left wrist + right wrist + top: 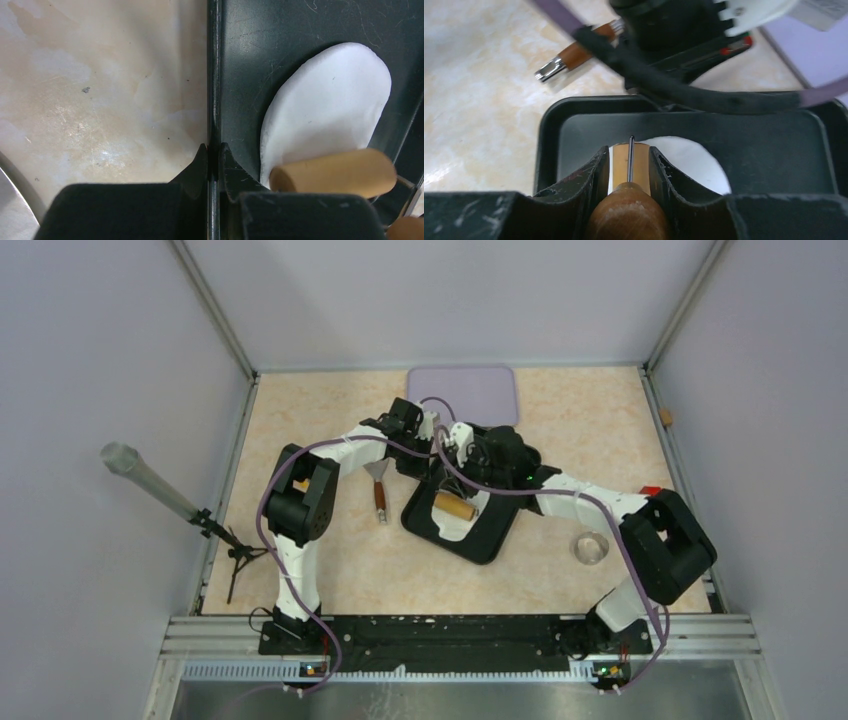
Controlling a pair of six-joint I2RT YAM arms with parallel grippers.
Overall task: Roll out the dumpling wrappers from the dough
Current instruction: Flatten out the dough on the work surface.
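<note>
Two hands on one black tray [485, 540]. Left hand [214, 150] pinched fully shut on the tray's rim at its left side, bracing it against the bench [330, 570]. Right hand [630, 159] partway closed around the wooden handle of a small roller [332, 172], gripping it snugly. Dough [330, 105] inside the tray, near its middle: a flattened white oval, roller laid across one end. Probably touching the sheet; hard to confirm contact from these angles. No small round dumpling wrappers to be seen on the tray.

Judged step: thinning the sheet. Keep the rim clamp tight to stop any sliding under the push. Press down lightly and evenly, roll from the tray's middle outward toward the uncovered end of the oval, and stop short of the tray wall to avoid bunching the edge. Hold the roller level to avoid thinning one side only. Lift between strokes rather than dragging back, to spare soft, likely sticky dough from wrinkling.
</note>
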